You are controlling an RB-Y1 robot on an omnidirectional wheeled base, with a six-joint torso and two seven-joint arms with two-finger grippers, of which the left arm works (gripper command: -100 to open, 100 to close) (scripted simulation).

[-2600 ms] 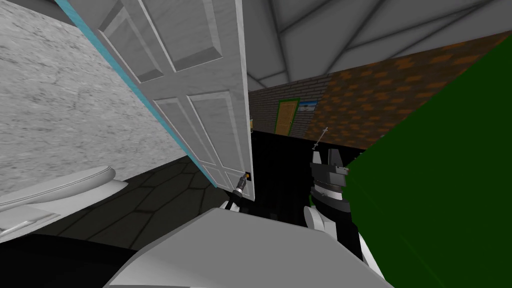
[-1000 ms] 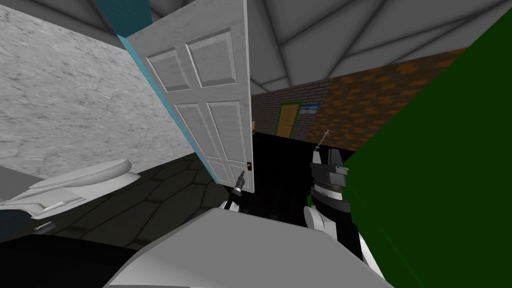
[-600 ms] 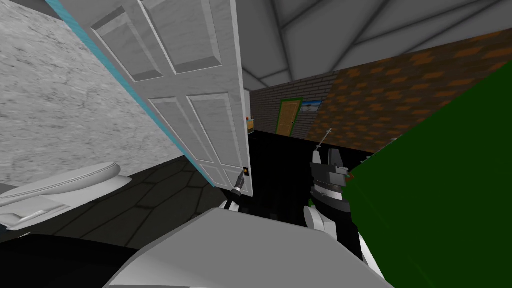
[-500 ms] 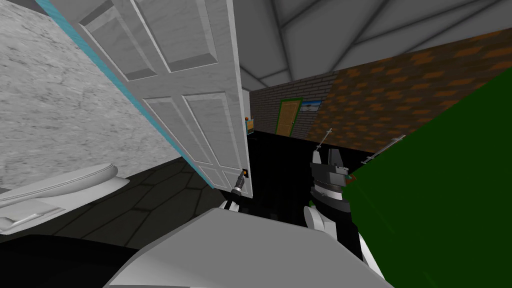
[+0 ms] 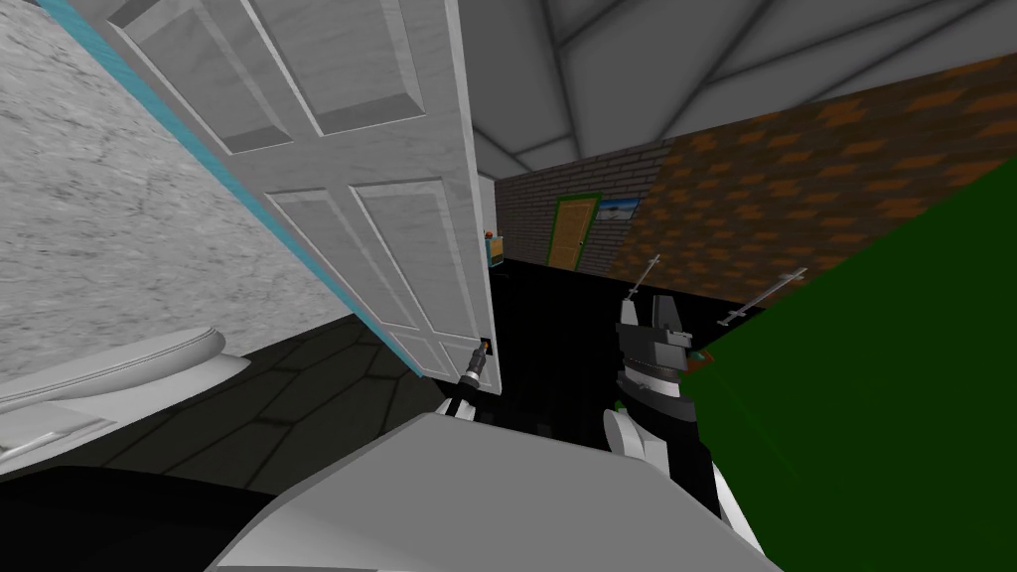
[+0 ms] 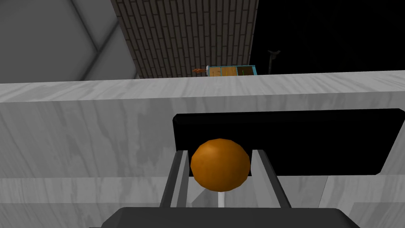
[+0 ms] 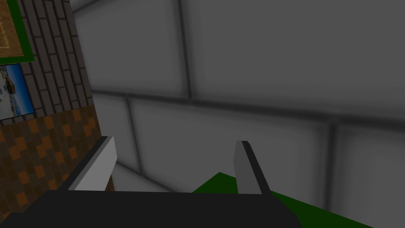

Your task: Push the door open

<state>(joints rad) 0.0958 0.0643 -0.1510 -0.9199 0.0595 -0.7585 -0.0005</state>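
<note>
Grey marbled wall at left, dark tiled floor, brick wall beyond (green-framed wooden door set in it); white fixture, possibly a toilet.

Left end effector around knob on door, toilet left of door

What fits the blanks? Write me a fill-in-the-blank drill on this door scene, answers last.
The left pincer is shut on a round ____ knob.
That knob sits on a ____ plate set in the white door.
The right pincer holds nothing; its fingers are ____.
Missing words: orange; black; open.
</note>
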